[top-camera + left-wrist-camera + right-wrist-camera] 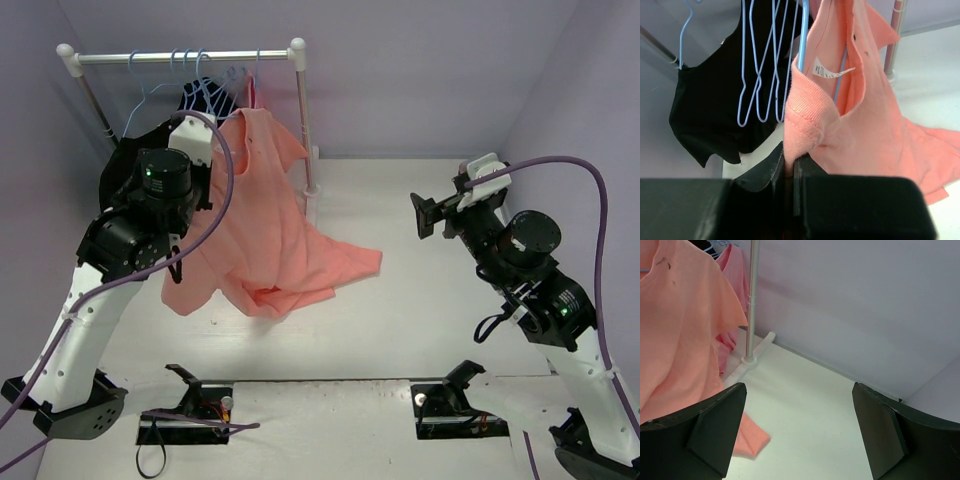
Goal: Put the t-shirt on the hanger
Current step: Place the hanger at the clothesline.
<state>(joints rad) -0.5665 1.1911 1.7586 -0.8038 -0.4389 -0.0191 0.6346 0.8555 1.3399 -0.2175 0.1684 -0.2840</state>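
1. Your left claw (790, 162) is pinched nearly closed on the ribbed collar edge of the t-shirt (865, 125). The cloth is caught between the jaws.
2. The t-shirt hangs under the right end of the rack bar (185, 57). Its neck is up high and its lower part trails onto the table (450, 330), with one corner spread out to the right.
3. The hanger (801, 50) hangs at the shirt's neck. Its blue wire runs down into the collar opening and shows again inside, beside the white label.
4. Spare hangers (757, 75) and a black garment (705, 110) hang just left of the shirt.
5. Your right claw (799, 387) is spread wide and holds nothing. It hovers above the table, well to the right of the shirt, and faces the rack post (751, 300).
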